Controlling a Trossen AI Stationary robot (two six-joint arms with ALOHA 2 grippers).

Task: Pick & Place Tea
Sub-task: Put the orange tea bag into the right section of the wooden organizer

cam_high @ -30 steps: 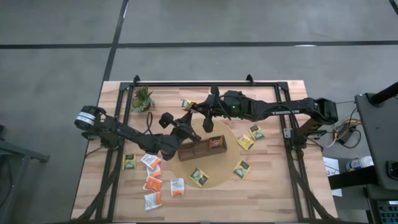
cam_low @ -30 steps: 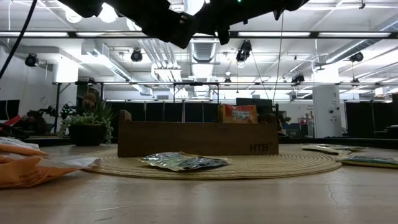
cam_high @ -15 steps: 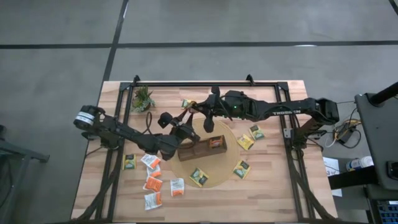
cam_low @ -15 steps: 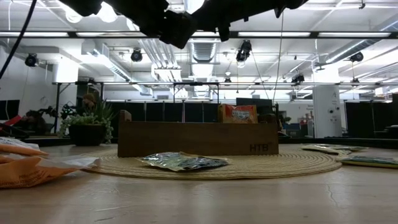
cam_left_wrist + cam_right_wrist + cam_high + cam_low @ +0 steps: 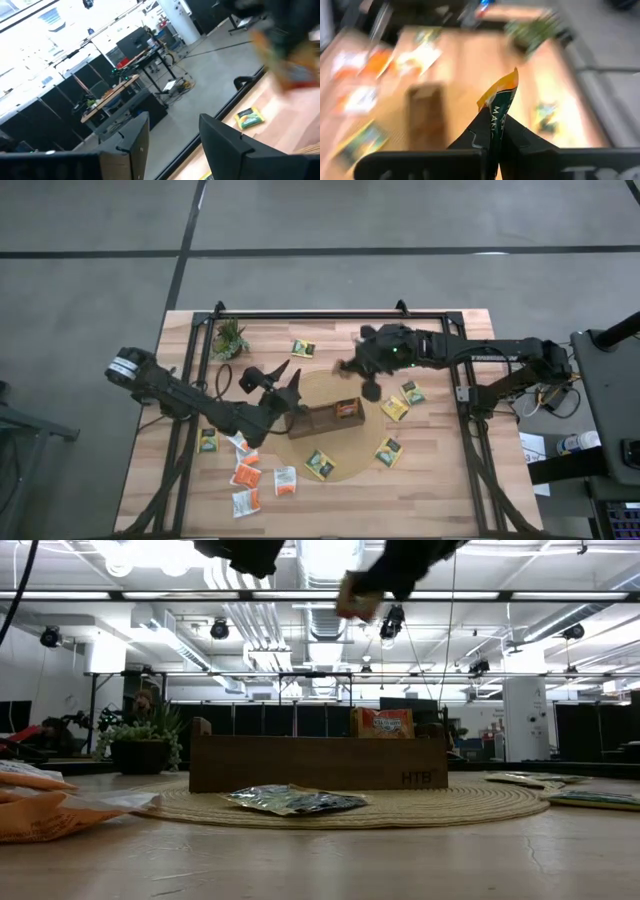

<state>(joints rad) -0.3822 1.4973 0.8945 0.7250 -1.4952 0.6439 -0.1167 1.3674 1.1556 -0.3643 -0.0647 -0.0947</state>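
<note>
right gripper clamped on a yellow and dark green tea sachet, sachet pinched edge-on between the two fingers, top corner sticking up past the tips. In the high view this gripper is above the far edge of the round woven mat, up off the table, just beyond the wooden divided tray; low view shows the sachet hanging high above the tray

left gripper sits at the tray's left end, fingers spread apart, nothing between them

one orange sachet stands in the tray's right-hand compartment, visible above the wall in the low view

remaining tea loose on the table: orange and white ones clustered near the front left, a yellow one lying on the mat in front of the tray, yellow ones to the right of the mat, one near the potted plant at the back
</note>
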